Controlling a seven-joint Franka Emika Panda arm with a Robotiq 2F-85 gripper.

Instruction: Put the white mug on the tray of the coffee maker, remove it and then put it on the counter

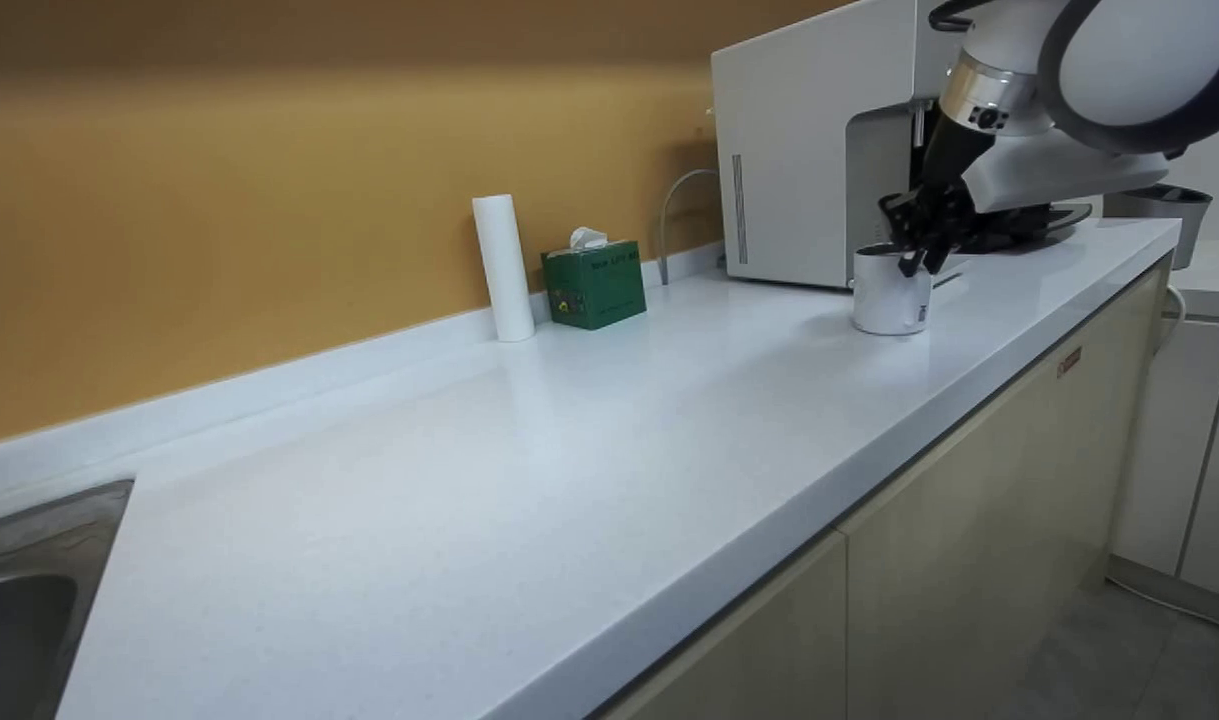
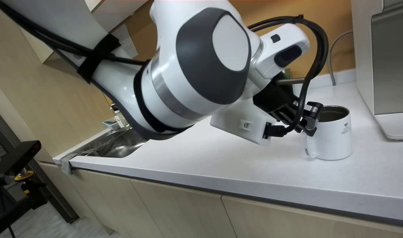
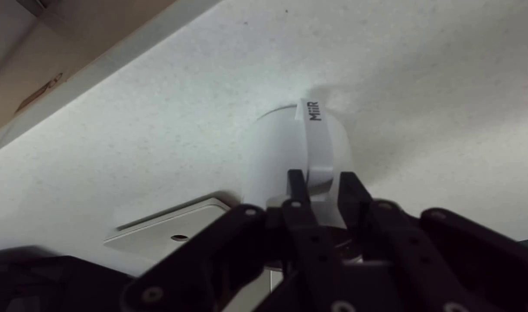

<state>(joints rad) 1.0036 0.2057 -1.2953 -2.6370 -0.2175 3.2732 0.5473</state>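
The white mug (image 1: 887,295) stands upright on the counter (image 1: 529,500), beside the coffee maker (image 1: 799,180). In an exterior view the mug (image 2: 335,138) has its handle facing my arm. My gripper (image 1: 919,268) is at the mug's handle side, near the rim; it also shows there in an exterior view (image 2: 313,120). In the wrist view my gripper (image 3: 322,177) has one finger on each side of the mug's handle (image 3: 318,143), with narrow gaps beside it. The tray (image 3: 147,238) of the coffee maker lies next to the mug, partly hidden by the gripper.
A green tissue box (image 1: 595,285) and a tall white cylinder (image 1: 504,268) stand by the backsplash. A sink (image 1: 29,580) is at the counter's far end from the coffee maker. The counter's front edge (image 2: 221,181) runs close to the mug. A grey bin (image 1: 1164,205) stands behind the arm.
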